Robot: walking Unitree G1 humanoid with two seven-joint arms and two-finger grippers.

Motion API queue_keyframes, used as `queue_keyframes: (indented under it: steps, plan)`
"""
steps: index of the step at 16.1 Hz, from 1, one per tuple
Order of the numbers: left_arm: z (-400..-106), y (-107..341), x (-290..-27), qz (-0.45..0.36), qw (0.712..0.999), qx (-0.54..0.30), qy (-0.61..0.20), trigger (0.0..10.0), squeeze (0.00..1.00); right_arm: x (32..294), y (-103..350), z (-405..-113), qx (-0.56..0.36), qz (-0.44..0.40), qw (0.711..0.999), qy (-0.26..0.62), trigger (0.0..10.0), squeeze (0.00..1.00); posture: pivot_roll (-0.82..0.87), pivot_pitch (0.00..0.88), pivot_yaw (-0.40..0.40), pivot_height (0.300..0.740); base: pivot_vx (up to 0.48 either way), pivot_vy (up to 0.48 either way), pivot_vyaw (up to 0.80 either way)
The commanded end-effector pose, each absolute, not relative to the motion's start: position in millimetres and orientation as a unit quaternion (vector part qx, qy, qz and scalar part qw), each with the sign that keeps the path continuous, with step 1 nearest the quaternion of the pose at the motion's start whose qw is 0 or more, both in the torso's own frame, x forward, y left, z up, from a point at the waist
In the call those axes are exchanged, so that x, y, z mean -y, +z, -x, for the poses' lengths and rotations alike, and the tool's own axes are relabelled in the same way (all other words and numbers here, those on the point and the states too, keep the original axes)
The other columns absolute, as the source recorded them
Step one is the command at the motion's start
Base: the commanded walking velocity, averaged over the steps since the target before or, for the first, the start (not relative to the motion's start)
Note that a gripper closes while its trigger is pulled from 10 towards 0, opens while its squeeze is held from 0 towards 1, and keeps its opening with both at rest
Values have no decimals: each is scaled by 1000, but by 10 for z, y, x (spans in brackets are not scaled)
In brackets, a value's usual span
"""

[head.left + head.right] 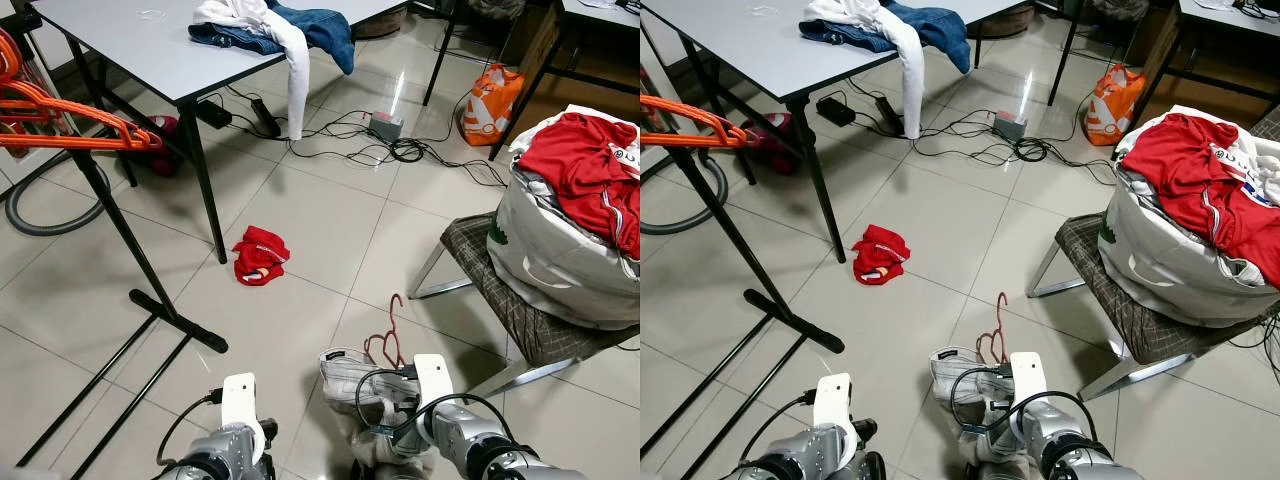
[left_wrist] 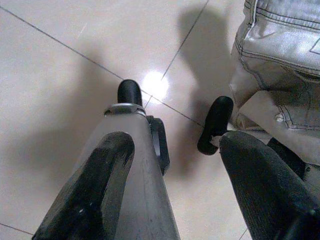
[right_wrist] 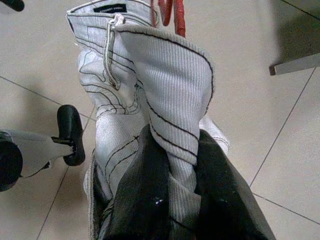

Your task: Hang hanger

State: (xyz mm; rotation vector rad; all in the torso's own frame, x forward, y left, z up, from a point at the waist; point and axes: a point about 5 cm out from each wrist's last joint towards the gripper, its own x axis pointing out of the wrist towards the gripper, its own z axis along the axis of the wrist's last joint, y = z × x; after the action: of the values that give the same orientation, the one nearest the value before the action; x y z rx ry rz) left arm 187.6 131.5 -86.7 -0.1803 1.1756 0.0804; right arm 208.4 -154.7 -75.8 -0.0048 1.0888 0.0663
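A red hanger [image 1: 388,338] carries a pale grey pair of jeans [image 1: 348,376] low over the tiled floor, just in front of me. In the right wrist view my right gripper [image 3: 176,200] is shut on a fold of the jeans [image 3: 165,85], and the hanger's red wire [image 3: 172,12] shows beyond the waistband. My left gripper [image 2: 175,195] hangs open over the floor beside the jeans [image 2: 280,60], holding nothing. The black clothes rack [image 1: 120,225] stands to my left, with orange hangers [image 1: 75,110] on its rail.
A grey table [image 1: 140,45] with a heap of clothes [image 1: 285,28] stands behind the rack. A red cloth [image 1: 260,255] lies on the floor, with cables [image 1: 400,150] farther back. To the right, a chair [image 1: 505,300] holds a full laundry bag [image 1: 570,215].
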Motion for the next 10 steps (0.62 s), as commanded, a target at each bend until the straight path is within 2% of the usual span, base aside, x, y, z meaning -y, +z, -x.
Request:
queue_keyframes:
  steps: [1, 10]
  plan:
    - [-1932, -839, -1306, 80, 830, -551, 36, 10000, 0, 1593, -759, -2079, -522, 3, 852, 24, 0, 0, 36, 26, -53, 740, 0, 0, 0]
    - [-1996, -807, -1334, 89, 832, -546, 42, 10000, 0, 1613, -744, -2103, -519, 17, 854, 33, 0, 0, 28, 32, -54, 740, 0, 0, 0]
